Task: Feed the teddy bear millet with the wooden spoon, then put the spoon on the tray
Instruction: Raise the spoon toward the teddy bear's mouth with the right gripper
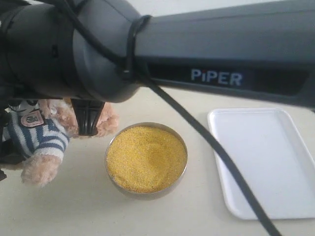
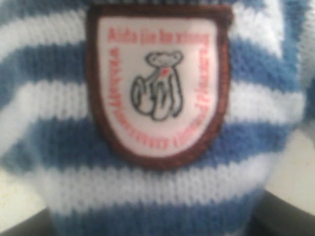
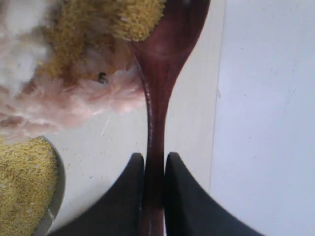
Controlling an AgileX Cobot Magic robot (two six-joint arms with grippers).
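Note:
The teddy bear [image 1: 42,140] leans at the left of the exterior view, its striped shirt and chest badge [image 2: 157,83] filling the left wrist view. My left gripper [image 1: 7,153] is a dark shape at the bear's side, shut on its body. My right gripper [image 3: 153,158] is shut on the handle of the wooden spoon [image 3: 158,83]. The spoon's bowl is up against the bear's fluffy face [image 3: 74,93], with millet [image 3: 140,19] on it and on the fur. The metal bowl of millet [image 1: 146,158] stands in the middle, the white tray [image 1: 266,162] to its right.
The right arm's big dark body [image 1: 206,54] spans the top of the exterior view and hides the bear's head and the spoon. Its black cable [image 1: 211,142] hangs across between the bowl and the tray. The pale tabletop [image 1: 74,206] shows in front.

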